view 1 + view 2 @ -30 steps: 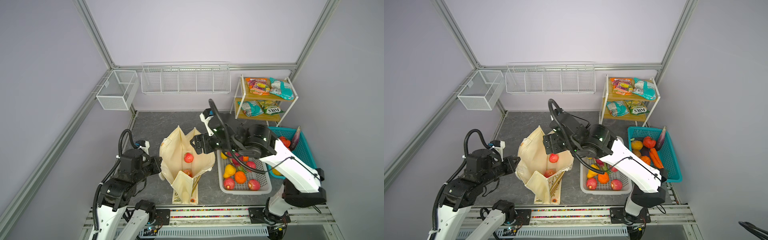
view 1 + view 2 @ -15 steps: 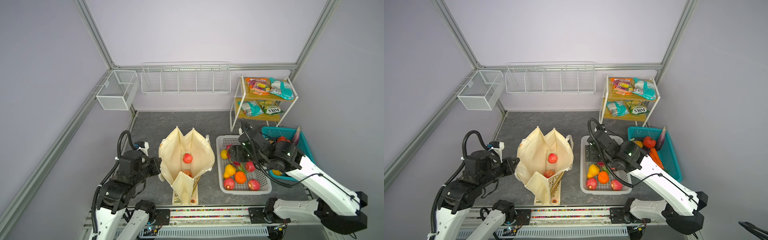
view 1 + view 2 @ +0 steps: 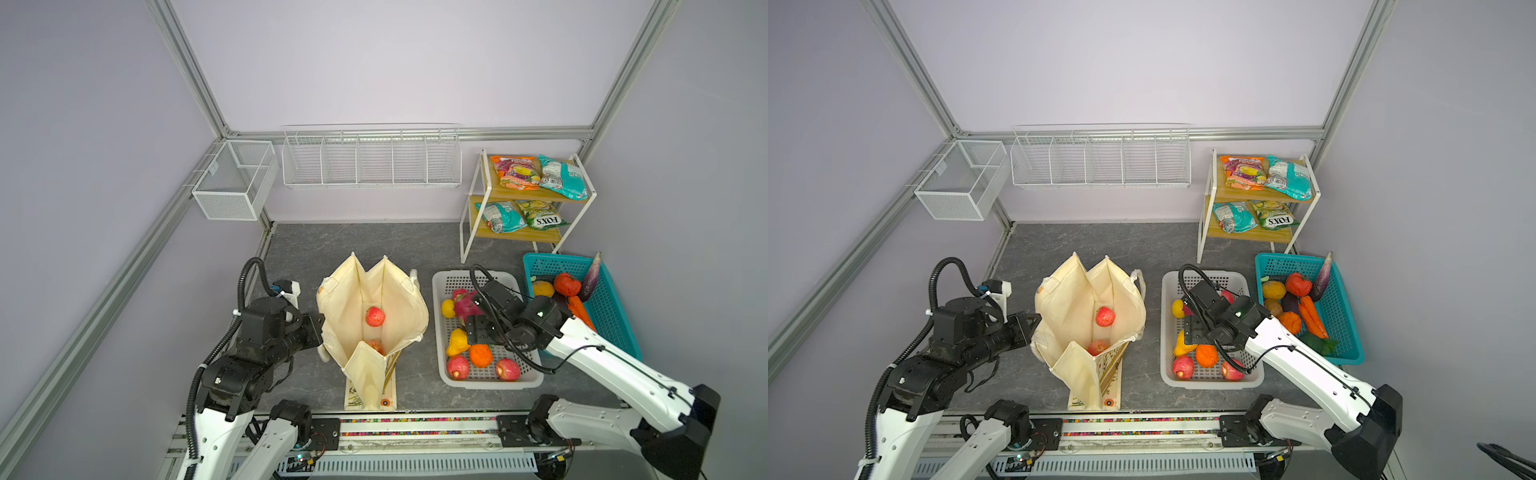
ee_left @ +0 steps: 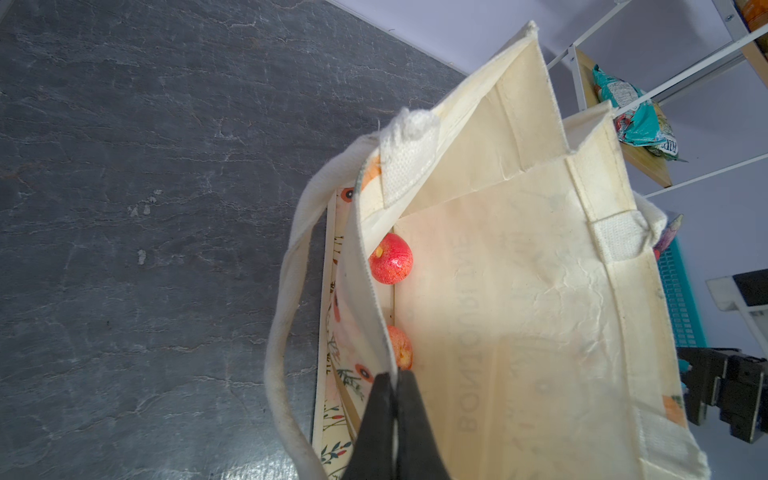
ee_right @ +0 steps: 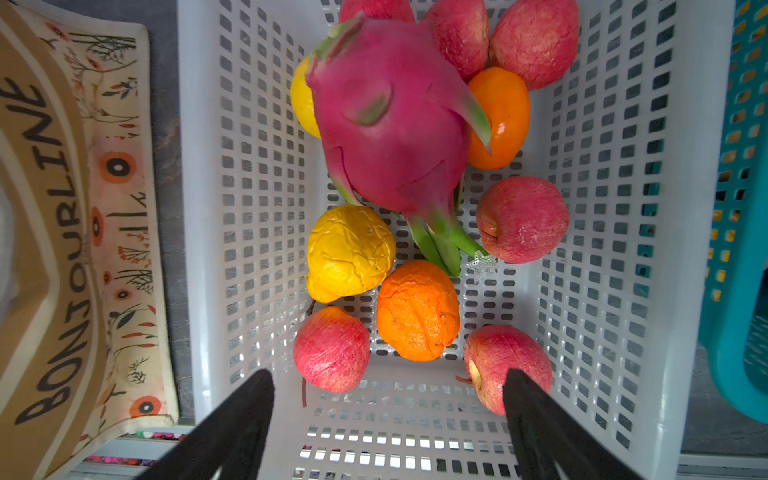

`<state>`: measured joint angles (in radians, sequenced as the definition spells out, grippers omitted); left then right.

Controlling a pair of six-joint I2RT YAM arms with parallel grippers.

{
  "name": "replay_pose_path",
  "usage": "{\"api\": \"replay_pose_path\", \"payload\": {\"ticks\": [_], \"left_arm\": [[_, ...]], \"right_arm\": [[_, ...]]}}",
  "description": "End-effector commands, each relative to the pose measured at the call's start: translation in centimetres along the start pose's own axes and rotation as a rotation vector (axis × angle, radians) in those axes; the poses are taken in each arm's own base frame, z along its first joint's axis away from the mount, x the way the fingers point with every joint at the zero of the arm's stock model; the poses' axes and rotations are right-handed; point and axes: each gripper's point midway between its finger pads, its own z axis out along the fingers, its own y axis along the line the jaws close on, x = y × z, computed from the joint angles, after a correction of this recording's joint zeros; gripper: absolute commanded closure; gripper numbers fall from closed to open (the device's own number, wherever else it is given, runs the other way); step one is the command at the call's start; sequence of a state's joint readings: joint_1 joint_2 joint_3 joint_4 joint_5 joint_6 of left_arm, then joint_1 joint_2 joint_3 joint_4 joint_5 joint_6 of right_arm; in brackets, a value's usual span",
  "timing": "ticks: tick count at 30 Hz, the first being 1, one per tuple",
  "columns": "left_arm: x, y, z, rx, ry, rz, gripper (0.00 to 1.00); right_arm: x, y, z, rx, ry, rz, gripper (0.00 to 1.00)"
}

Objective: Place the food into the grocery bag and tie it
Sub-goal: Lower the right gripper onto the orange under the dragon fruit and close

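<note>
grocery bag [image 3: 395, 299]: is being held open, upright on the tabletop [image 3: 374, 245], two apples [image 3: 375, 316] inside | left fingers [image 4: 411, 407]: are being pressed together on the bag's left rim | right fingers [image 5: 241, 415]: are being held wide, gripping nothing, above the white basket [image 3: 437, 332] just right of the bag

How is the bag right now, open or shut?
Open: the bag stands with its mouth spread wide, two apples visible inside, and the left claw pinches its rim.
</note>
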<state>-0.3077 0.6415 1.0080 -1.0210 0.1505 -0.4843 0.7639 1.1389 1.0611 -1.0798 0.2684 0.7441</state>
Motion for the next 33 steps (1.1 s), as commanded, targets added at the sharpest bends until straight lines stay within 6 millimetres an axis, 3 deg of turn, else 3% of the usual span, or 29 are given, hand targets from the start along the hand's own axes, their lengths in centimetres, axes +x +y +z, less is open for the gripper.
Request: {"api": "replay_pose_path", "payload": {"ticks": [1,18,33], "left_arm": [[0.2,-0.2,-0.1,0.013,0.010,0.013,1.00],[0.5,-0.1,0.6,0.013,0.025,0.015,1.00],[0.3,0.0,1.3,0.003,0.033,0.024,1.00]], "right_arm": [[0.3,-0.1,1.0,-0.019,0.021,0.031,0.11],[3.4,-1.7,7.3,0.027,0.193,0.051,0.10],[4.6,-2.6,10.1,0.038,0.288,0.060,0.10]]}}
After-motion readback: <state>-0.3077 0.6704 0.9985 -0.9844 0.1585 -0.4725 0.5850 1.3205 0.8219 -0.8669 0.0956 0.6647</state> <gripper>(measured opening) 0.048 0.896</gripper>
